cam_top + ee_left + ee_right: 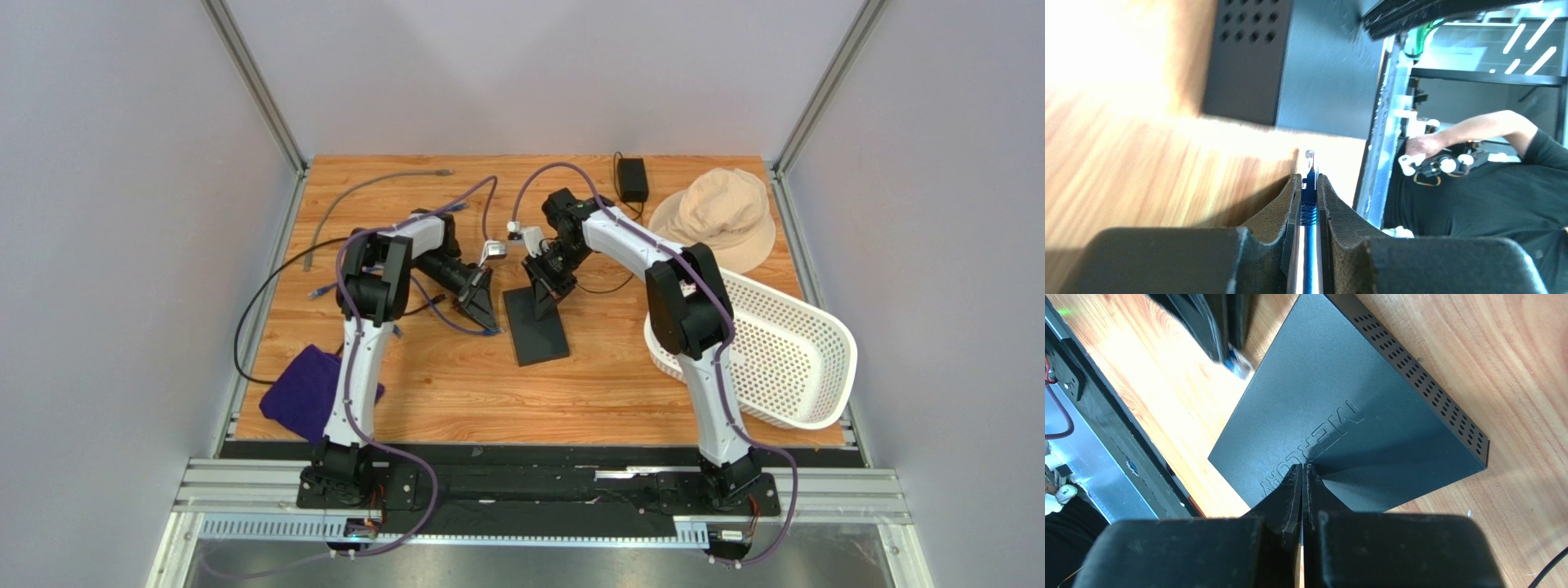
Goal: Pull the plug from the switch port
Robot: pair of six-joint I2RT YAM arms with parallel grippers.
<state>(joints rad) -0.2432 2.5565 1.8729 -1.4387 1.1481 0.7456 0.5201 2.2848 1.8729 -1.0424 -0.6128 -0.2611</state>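
The switch point(537, 325) is a flat matte-black box lying mid-table; its sockets do not show. My left gripper point(486, 314) is just left of it, shut on a blue plug point(1309, 187) with a blue cable. In the left wrist view the plug's clear tip points at the switch point(1290, 67), with a strip of bare wood between them. My right gripper point(1303, 468) is shut and empty, its tips at the switch's lettered top face point(1339, 398); I cannot tell whether they touch. The plug point(1239, 362) shows blurred beside the switch's far edge.
A beige hat point(721, 211) and a small black power adapter point(632, 179) lie at the back right. A white mesh basket point(791, 355) stands right. A purple cloth point(307, 386) lies front left. Grey cable point(368, 194) and black cable point(245, 321) run along the left.
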